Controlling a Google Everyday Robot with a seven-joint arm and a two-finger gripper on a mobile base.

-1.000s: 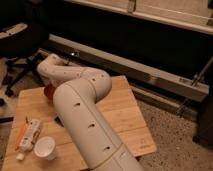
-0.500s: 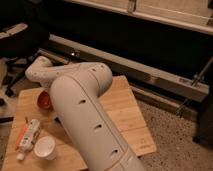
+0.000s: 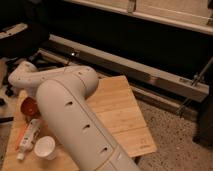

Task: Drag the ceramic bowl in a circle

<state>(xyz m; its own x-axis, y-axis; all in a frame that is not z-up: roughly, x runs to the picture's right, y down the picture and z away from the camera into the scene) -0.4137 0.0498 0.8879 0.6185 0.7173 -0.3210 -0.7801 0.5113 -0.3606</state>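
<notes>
Beside the white cup [image 3: 45, 147], the closed hand [image 3: 26, 98] meets the ceramic bowl [image 3: 28, 106].

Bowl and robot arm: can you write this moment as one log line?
ceramic bowl: table's left part, half hidden | gripper: behind arm, near bowl, shut | white cup, tube: untouched

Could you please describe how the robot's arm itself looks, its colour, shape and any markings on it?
The arm is off-white with a smooth, matte shell, built from thick rounded tubular segments joined by bulbous joints. Small dark oval holes run in a row along the big near segment. No cables or printed markings show. The gripper at the far end, over the wooden table beside the ceramic bowl, is mostly hidden behind the arm.
</notes>
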